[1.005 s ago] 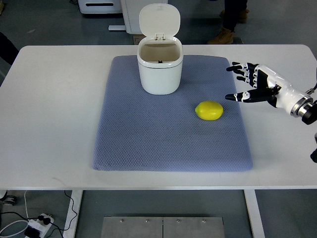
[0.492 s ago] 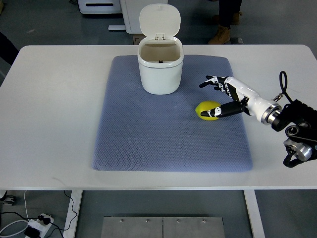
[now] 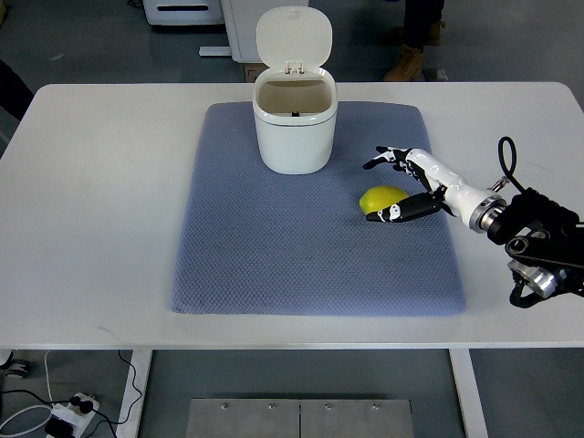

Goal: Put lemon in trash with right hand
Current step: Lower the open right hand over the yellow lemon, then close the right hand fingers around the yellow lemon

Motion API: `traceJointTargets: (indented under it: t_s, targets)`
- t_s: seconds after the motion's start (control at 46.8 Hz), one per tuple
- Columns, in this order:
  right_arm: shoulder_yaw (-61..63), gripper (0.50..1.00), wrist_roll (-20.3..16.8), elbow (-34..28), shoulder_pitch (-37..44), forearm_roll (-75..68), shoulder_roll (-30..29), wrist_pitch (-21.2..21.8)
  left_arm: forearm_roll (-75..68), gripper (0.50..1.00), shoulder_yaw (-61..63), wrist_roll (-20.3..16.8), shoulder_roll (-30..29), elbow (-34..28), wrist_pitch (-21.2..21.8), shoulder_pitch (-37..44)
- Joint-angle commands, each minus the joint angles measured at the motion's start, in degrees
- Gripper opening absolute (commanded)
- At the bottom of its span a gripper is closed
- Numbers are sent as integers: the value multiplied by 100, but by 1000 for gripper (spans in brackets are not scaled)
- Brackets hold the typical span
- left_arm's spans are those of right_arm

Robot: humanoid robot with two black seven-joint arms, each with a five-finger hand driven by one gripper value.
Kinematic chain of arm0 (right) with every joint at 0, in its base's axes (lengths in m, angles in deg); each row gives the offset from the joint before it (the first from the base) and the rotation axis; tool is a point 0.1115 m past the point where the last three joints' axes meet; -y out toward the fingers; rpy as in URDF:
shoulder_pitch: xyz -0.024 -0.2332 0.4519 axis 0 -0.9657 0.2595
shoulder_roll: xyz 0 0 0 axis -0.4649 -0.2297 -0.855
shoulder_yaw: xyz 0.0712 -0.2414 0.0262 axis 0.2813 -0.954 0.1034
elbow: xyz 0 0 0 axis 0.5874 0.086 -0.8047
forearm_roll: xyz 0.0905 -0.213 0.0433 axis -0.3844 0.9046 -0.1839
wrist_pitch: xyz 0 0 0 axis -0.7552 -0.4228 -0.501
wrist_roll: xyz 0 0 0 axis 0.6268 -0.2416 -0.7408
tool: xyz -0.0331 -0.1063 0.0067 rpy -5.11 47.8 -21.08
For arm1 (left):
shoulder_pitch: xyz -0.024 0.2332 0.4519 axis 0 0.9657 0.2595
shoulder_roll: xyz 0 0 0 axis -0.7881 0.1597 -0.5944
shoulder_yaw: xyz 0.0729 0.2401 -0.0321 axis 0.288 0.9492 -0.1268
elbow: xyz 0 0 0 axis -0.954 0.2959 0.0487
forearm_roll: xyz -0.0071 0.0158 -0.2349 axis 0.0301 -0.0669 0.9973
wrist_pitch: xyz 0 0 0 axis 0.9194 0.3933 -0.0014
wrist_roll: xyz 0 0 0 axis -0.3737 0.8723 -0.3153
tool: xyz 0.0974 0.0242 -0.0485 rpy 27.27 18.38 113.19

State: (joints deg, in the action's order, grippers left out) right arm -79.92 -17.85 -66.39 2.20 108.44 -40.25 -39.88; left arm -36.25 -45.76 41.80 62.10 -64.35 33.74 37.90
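Right robot hand spread, straddling yellow lemon, nothing gripped; close fingers evenly before lifting toward open white plastic bin.

A white table with a smooth rectangular top carries everything here, and a blue-grey textured mat lies flat on its middle, leaving bare white margins on every side. On the mat stand a white trash bin near the far edge, its hinged lid tipped up and back, and a yellow lemon to the right of the bin, nearer the mat's right edge.
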Motion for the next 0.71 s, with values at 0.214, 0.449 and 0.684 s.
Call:
traceJointTargets:
  t_s: [0.214, 0.449, 0.684]
  targets:
    - [-288, 968, 17, 313, -16, 10, -73, -8, 0, 1000, -2, 1, 0, 0, 0, 0]
    - [-332, 939, 26, 366, -16, 27, -99, -8, 0, 1000, -2, 1, 0, 0, 0, 0]
    - [-359, 872, 26, 375, -24, 36, -108, -8, 0, 1000, -2, 1, 0, 0, 0, 0]
